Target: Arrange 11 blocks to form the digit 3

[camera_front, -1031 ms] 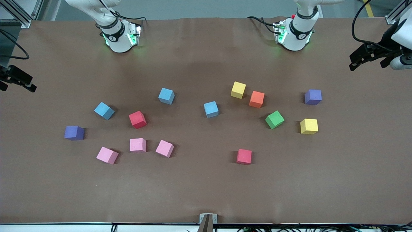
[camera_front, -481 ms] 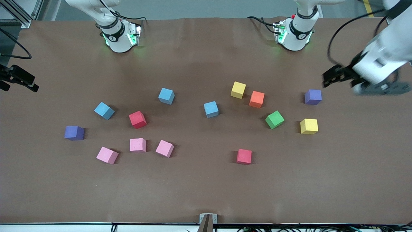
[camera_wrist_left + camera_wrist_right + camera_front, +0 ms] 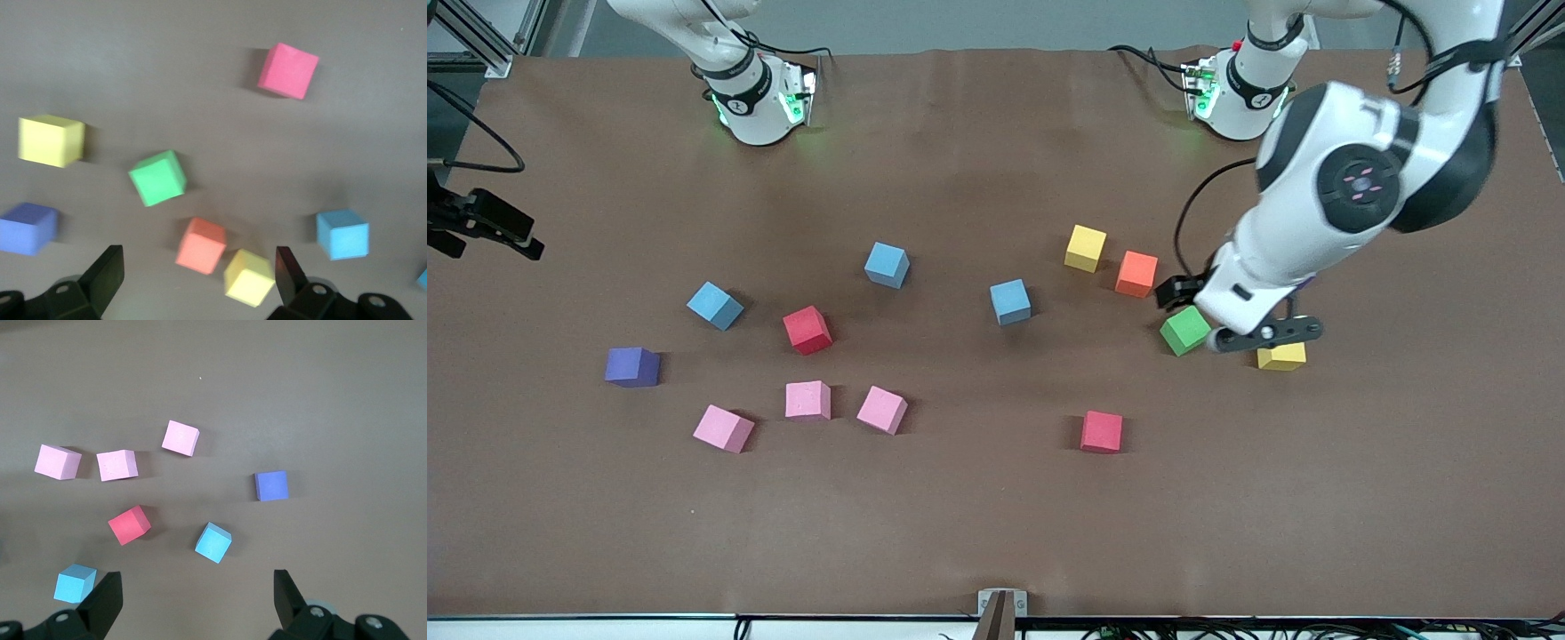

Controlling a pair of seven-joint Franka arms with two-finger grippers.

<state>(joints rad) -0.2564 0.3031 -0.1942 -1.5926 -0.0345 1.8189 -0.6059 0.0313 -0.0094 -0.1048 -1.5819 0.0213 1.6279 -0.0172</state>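
The blocks lie scattered and apart on the brown table; no digit figure shows. There are three pink, three light blue, two red, an orange, a green and two yellow. My left gripper is open and empty in the air beside the green cube, partly covering the other yellow cube. In the left wrist view the gripper frames the orange and yellow cubes. My right gripper waits open at the right arm's end.
A purple cube sits toward the right arm's end, near the pink cubes. The second purple cube shows in the left wrist view and is hidden under the left arm in the front view. A bracket sits at the near table edge.
My left arm has swung in from the left arm's end of the table to over the green and yellow cubes. The right gripper has shifted slightly. No cube has moved.
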